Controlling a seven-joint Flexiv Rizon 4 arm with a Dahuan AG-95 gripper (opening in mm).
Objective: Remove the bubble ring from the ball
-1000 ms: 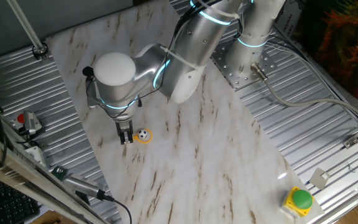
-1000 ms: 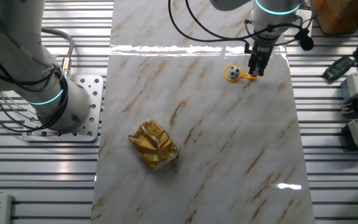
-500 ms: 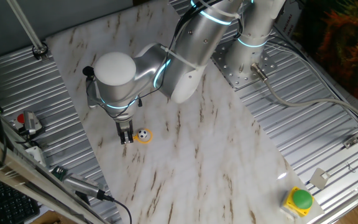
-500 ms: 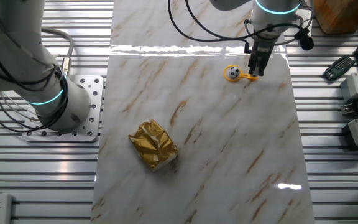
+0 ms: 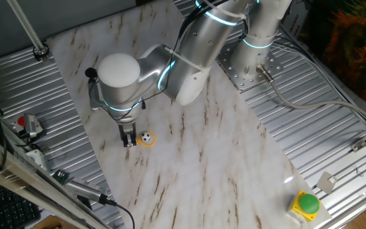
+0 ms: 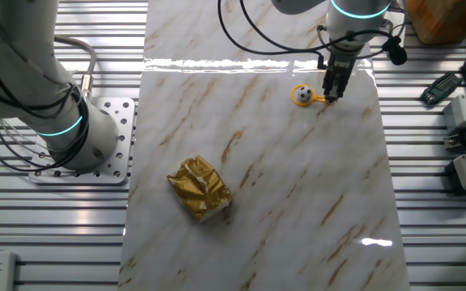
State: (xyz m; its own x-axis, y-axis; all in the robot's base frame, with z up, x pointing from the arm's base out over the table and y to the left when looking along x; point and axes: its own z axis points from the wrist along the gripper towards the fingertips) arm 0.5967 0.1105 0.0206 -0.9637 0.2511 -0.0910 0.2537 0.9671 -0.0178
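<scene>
Lying well clear of ball (image 6: 302, 94): foil packet (image 6: 200, 189).

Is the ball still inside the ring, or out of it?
Inside. The ball sits within the orange ring flat on the table in both views. The gripper is down at the ring's handle; whether it grips is unclear.

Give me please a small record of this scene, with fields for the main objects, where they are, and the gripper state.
ball: white with black patches, sits on the marble board
bubble ring: orange-yellow hoop, lies flat around the ball, handle toward the gripper
gripper: at the ring's handle, fingers pointing down; whether it is closed on the handle is too small to tell
foil packet: crumpled gold, well apart from the ball, near the middle of the board
surface: marble-patterned board on a ribbed metal table
task progress: ring not yet off the ball
</scene>
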